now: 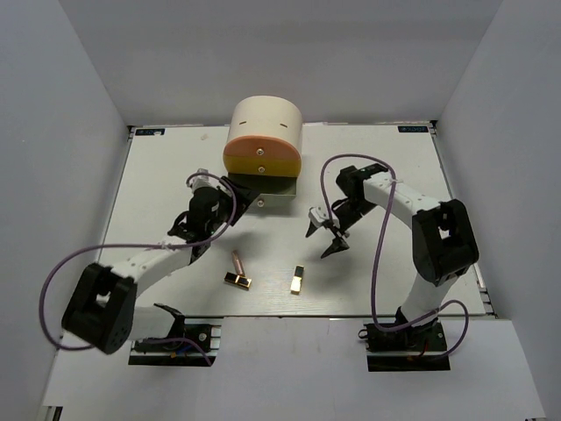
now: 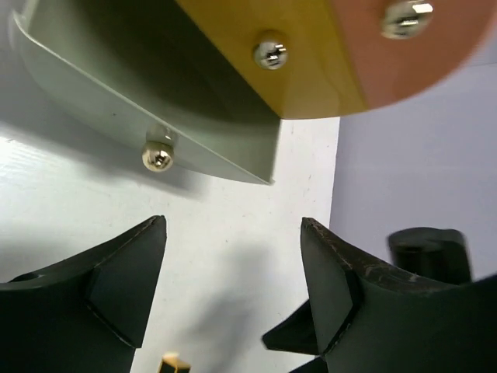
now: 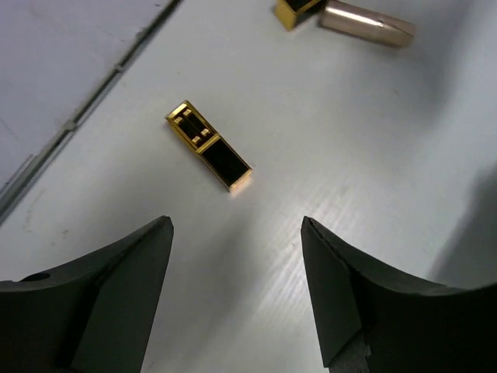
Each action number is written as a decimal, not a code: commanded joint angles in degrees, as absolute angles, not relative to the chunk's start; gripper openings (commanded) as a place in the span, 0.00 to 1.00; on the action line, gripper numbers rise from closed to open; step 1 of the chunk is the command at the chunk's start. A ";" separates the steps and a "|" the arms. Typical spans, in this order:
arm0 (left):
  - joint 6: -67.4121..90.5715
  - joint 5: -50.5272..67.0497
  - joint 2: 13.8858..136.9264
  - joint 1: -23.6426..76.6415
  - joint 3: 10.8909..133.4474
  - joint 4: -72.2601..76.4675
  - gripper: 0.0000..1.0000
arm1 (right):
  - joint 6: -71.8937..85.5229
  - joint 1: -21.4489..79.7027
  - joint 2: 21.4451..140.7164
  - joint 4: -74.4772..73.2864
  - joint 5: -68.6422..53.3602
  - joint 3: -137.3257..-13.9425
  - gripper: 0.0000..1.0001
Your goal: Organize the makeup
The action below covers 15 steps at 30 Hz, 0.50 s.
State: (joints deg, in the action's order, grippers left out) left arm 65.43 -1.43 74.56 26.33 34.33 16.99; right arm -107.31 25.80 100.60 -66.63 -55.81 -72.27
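Note:
A copper lipstick (image 1: pixel 237 262) lies on the white table beside a gold-and-black case (image 1: pixel 237 281). A second gold-and-black case (image 1: pixel 298 280) lies to their right. My left gripper (image 1: pixel 235 195) is open and empty, just in front of the box's pulled-out bottom drawer (image 1: pixel 267 187); the left wrist view shows that drawer (image 2: pixel 147 93) above the open gripper (image 2: pixel 233 225). My right gripper (image 1: pixel 326 237) is open and empty above the table; its wrist view (image 3: pixel 237 225) shows a case (image 3: pixel 210 145) ahead, with the lipstick (image 3: pixel 366 22) farther off. Brushes, tube and bottle are out of view.
The big cream cylindrical box (image 1: pixel 263 123) with orange-yellow drawer fronts (image 1: pixel 263 158) stands at the back middle. Its drawer knobs (image 2: pixel 158 156) show close in the left wrist view. Grey walls enclose the table on three sides.

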 commanded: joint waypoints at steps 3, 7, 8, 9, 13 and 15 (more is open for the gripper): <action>62.23 -7.28 58.49 25.75 34.36 -3.11 0.76 | -126.39 31.45 100.81 -73.57 -53.18 -72.60 0.66; 60.83 -10.28 50.46 25.75 36.65 -17.03 0.72 | -118.85 35.59 99.76 -66.55 -51.33 -71.28 0.62; 60.21 -10.28 49.14 25.75 37.43 -21.40 0.72 | -114.91 37.16 99.41 -64.88 -50.20 -70.84 0.61; 60.12 -10.11 48.17 25.75 37.70 -23.53 0.72 | -113.13 37.79 99.49 -61.82 -49.40 -70.58 0.61; 60.38 -9.32 42.82 25.75 37.97 -31.36 0.75 | -106.71 42.26 100.11 -55.12 -45.01 -68.82 0.63; 60.73 -9.40 41.40 25.75 37.62 -34.44 0.76 | -104.16 43.77 100.28 -51.61 -43.77 -67.16 0.65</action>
